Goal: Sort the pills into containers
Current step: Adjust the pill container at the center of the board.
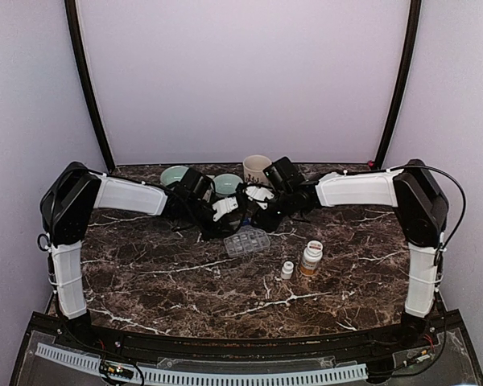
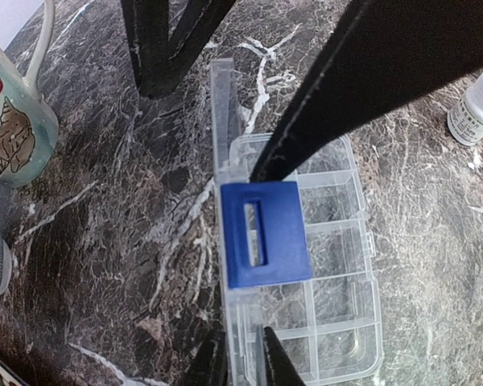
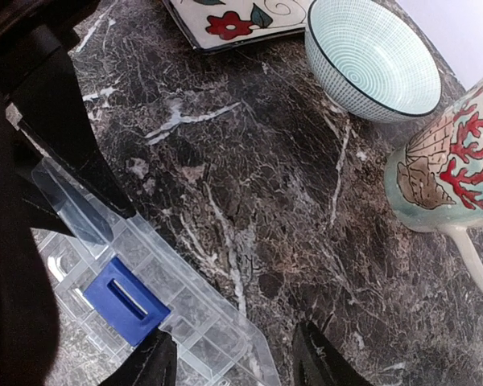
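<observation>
**A:** Where is the organiser box (image 1: 247, 241)?

**B:** Near the middle of the marble table (image 1: 145, 281), seen from above. Both arms meet over its 11-to-12 o'clock edge.

**A:** And its lid?

**B:** The clear lid (image 2: 225, 121) stands up, edge-on in the left wrist view, along the box's 9 o'clock side. A blue slotted piece (image 2: 266, 233) sits on the lid's raised edge.

**A:** The left gripper (image 2: 243, 358)?

**B:** Its fingers stand narrowly apart, one on each side of the lid's edge, at the 6 o'clock end of the box in that view. Whether they pinch the plastic or only flank it, I cannot tell.

**A:** The right gripper (image 3: 235, 358)?

**B:** Its fingers are spread and hold nothing. Bare marble and one corner of the box show between them.

**A:** What else is on the table?

**B:** An amber bottle (image 1: 311, 259) stands near the box's 4 o'clock, with a small white bottle (image 1: 286, 270) just beside it at its 8 o'clock. A shell-and-coral mug (image 1: 256, 167) stands at the box's 12 o'clock, behind the grippers. Two pale green bowls (image 1: 175, 175) sit at 10 to 11 o'clock.
</observation>
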You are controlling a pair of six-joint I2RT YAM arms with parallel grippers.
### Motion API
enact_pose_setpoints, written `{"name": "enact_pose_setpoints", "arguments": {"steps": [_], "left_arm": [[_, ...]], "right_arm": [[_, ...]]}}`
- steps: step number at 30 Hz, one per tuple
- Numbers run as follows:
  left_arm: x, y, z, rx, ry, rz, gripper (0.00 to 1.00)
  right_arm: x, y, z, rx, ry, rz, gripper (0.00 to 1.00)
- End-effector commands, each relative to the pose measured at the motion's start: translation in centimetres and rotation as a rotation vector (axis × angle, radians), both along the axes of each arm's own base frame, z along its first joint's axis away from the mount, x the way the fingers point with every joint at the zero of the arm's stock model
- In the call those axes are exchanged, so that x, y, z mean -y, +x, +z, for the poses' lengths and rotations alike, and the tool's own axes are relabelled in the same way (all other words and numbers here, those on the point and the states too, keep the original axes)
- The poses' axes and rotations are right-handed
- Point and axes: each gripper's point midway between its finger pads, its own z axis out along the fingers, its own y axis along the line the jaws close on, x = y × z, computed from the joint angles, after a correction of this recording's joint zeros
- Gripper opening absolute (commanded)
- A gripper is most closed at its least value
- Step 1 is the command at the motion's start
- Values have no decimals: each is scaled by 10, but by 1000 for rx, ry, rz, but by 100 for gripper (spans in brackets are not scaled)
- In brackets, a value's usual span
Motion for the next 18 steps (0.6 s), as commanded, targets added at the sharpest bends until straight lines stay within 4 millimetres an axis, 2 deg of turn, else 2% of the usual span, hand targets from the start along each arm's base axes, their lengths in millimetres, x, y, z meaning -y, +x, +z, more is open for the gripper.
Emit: {"name": "enact_pose_setpoints", "arguments": {"steps": [1,7,11,14,18], "left_arm": [[14,6,27,60,-62,-44,15],[11,15,30,73,-60,19,16],[5,25,34,83,-46,99,18],[0,29,36,81,-37,144,23],[-4,32,43,80,-51,196,38]], "right_arm": [[-9,3,-6,-8,8,34,49],[-10,8,-11,-34,18,40,26],[-9,8,-14,-54,20,39,18],[-7,8,-15,-66,19,34,13],[-3,8,-15,-74,19,24,7]]}}
